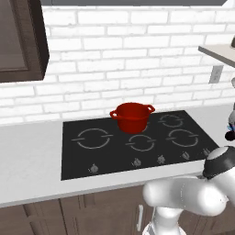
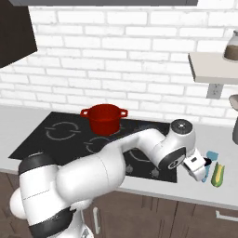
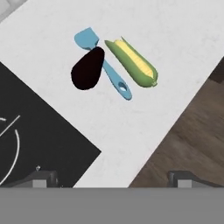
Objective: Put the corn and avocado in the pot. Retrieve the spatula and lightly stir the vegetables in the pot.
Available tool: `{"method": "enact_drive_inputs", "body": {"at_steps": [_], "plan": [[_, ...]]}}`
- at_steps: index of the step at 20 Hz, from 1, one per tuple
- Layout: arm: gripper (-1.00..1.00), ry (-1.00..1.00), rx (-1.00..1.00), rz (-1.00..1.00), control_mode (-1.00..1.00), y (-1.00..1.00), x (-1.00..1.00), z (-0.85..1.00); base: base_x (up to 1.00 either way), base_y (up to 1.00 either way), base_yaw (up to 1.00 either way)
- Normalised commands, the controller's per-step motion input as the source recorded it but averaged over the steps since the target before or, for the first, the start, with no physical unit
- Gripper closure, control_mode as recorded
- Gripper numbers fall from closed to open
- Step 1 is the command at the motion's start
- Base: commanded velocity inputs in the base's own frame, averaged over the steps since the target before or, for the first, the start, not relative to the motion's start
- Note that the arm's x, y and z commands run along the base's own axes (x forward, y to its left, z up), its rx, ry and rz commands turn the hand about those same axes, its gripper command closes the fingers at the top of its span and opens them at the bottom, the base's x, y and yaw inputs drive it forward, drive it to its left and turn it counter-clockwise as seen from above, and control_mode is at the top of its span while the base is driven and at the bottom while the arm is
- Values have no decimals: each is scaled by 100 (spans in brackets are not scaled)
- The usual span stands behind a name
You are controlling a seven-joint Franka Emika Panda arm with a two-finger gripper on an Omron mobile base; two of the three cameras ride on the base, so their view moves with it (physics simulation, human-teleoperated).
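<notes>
The gripper (image 3: 113,177) hangs wide open short of the corn (image 3: 132,64), probably to choose a grasp. Beside the corn lies the spatula (image 3: 105,65), the avocado (image 3: 87,68) overlapping it; the pot (image 2: 103,117) waits well apart.

kitchen — cooktop (image 1: 137,142), brick wall (image 1: 137,55)

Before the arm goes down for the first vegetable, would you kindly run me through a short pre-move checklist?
1. Pincer open and holding nothing: ok.
2. Corn in sight on the counter and free to grasp: ok.
3. Avocado free of neighbours: not ok, it overlaps the blue spatula.
4. Pot upright on the cooktop, no lid: ok.
5. Pot interior free of contents: cannot tell.
6. Pincer lined up directly over a vegetable: not ok, both lie well ahead of the fingertips.
</notes>
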Motion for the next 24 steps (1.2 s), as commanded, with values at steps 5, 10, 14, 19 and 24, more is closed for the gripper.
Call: {"method": "enact_drive_inputs", "body": {"at_steps": [5, 10, 14, 19, 24], "plan": [[-100, 15, 4, 0, -100, -36, 49, 0, 0, 0, 0], [-100, 12, 8, 0, -100, -44, 35, 0, 0, 0, 0], [-100, 3, 5, 0, -100, -26, 27, 0, 0, 0, 0], [-100, 0, 1, 0, -100, -9, 22, 0, 0, 0, 0], [-100, 0, 2, 0, -100, -1, 15, -7, 0, 0, 0]]}}
